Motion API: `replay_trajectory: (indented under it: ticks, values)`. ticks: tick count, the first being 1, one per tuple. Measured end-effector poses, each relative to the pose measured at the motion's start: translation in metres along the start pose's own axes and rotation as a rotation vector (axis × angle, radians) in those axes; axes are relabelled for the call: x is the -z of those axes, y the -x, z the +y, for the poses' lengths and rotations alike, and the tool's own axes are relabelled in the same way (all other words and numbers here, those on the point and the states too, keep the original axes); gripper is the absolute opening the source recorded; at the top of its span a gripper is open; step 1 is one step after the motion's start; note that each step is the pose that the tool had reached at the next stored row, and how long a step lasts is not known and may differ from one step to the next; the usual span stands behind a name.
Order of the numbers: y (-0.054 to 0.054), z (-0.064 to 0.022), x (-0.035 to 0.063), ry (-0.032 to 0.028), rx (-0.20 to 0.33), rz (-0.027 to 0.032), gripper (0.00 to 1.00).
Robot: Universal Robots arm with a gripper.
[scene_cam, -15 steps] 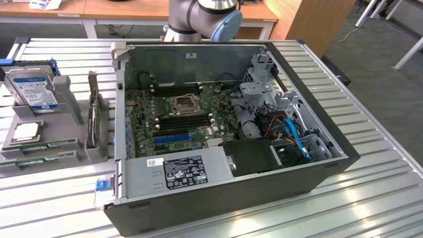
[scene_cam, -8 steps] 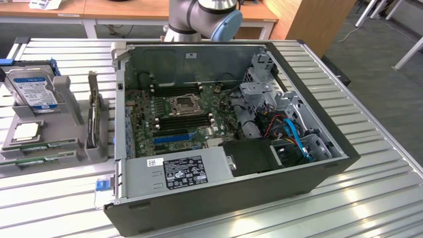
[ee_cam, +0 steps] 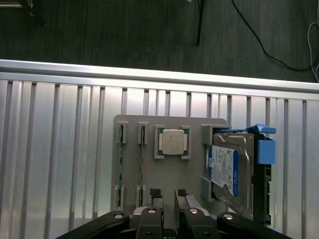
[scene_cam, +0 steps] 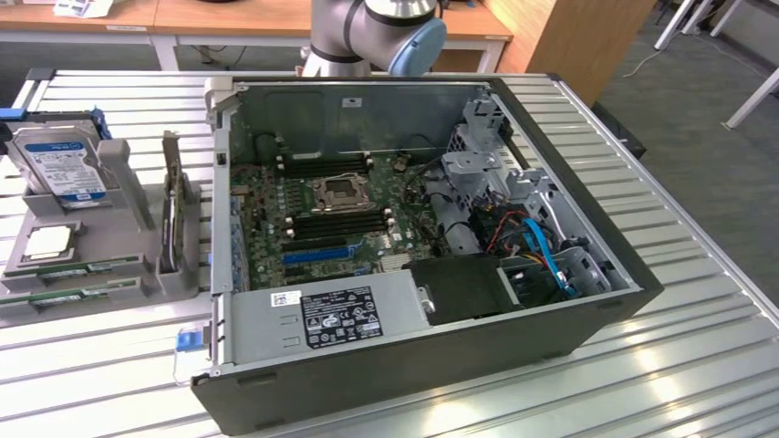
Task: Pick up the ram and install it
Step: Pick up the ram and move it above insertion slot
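Observation:
Two ram sticks stand on edge in a grey holder (ee_cam: 129,174): one ram stick (ee_cam: 120,167) in the outer groove and a second stick (ee_cam: 142,164) beside it. In the exterior view the same green ram sticks (scene_cam: 73,270) lie at the holder's (scene_cam: 116,233) near end, at the exterior view's left. My gripper (ee_cam: 168,193) hangs above the holder, fingers apart, with nothing between them. It touches neither stick. The black memory slots (scene_cam: 335,219) sit on the motherboard inside the open case.
The holder also carries a CPU (ee_cam: 172,142), a blue-labelled hard drive (ee_cam: 224,172) and an upright expansion card (scene_cam: 177,210). The open computer case (scene_cam: 414,237) fills the middle of the slatted metal table (scene_cam: 681,274). The arm's base (scene_cam: 365,36) stands behind the case.

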State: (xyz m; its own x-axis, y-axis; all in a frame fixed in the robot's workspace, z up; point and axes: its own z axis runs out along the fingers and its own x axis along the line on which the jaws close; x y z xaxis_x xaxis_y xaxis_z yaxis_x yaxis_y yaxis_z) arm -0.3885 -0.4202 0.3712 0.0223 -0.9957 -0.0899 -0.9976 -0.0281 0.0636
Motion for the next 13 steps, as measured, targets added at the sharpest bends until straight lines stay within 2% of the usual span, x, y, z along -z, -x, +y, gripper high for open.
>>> replay_trajectory:
  ticks: [13]
  values:
    - [-0.0009,0.0,0.0001,0.0,0.0,0.0,0.24]
